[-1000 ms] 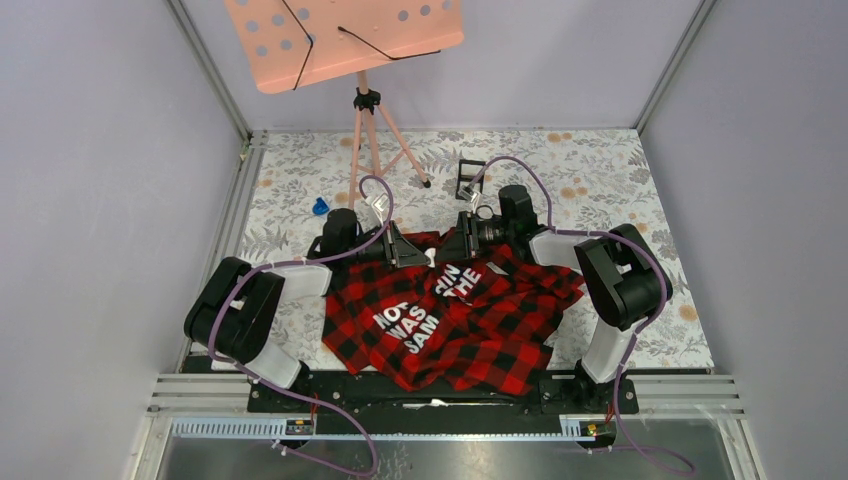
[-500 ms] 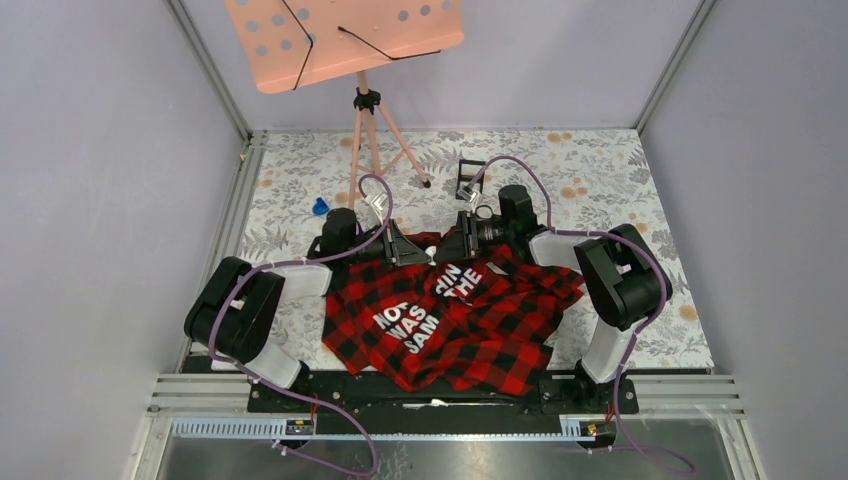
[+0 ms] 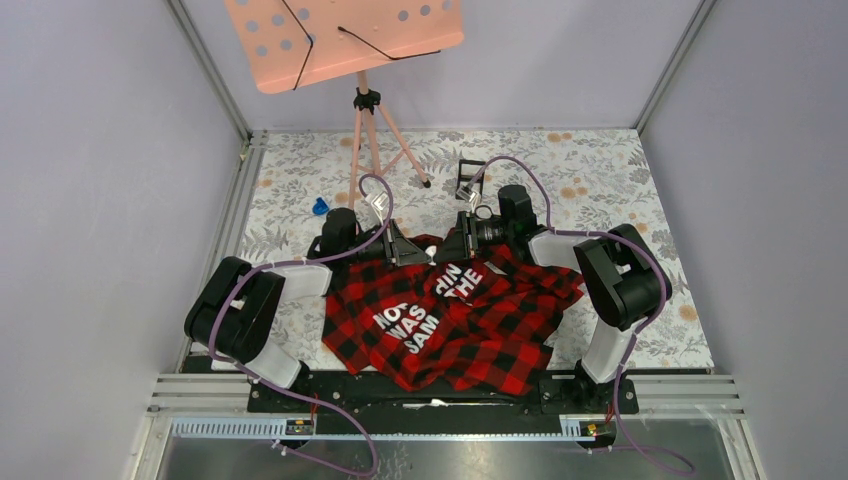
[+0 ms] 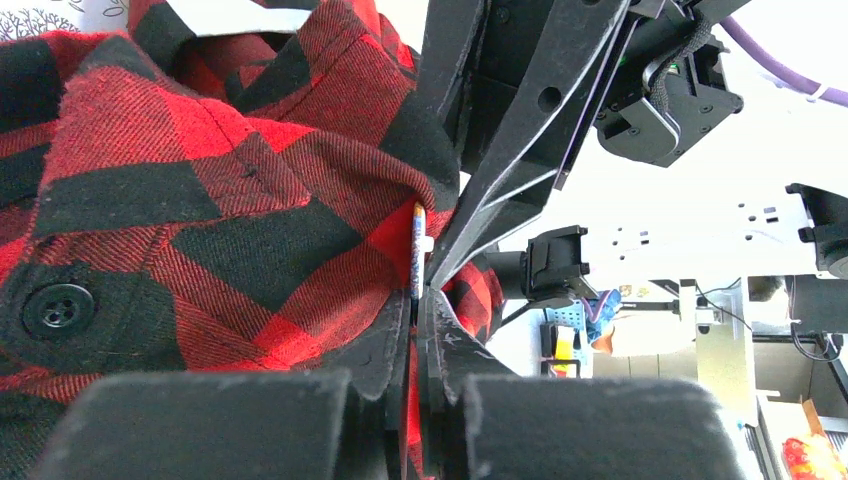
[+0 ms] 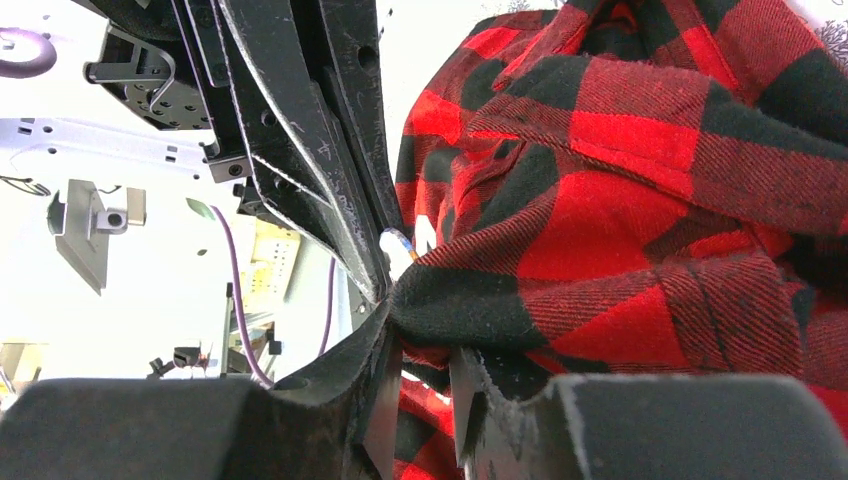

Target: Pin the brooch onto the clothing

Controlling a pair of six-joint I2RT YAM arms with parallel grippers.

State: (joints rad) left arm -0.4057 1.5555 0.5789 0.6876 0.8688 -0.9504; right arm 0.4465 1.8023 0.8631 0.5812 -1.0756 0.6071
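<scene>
The left gripper point(image 4: 414, 312), jaws nearly closed, held the tiny greyish round button badge point(image 4: 418, 252) edge-on at its tips; the right gripper point(image 5: 420, 345) pinched a fold of the red-and-black check flannel shirt point(image 5: 620, 200), tip to tip with the left jaws; pinning seemed in hand, next calling for a steady push of the badge into that fold; a second earlier a pale speck showed between the jaws from above, and it still did.

Top view looks down from behind; both wrist views closely share the shirt point(image 4: 200, 200).
</scene>
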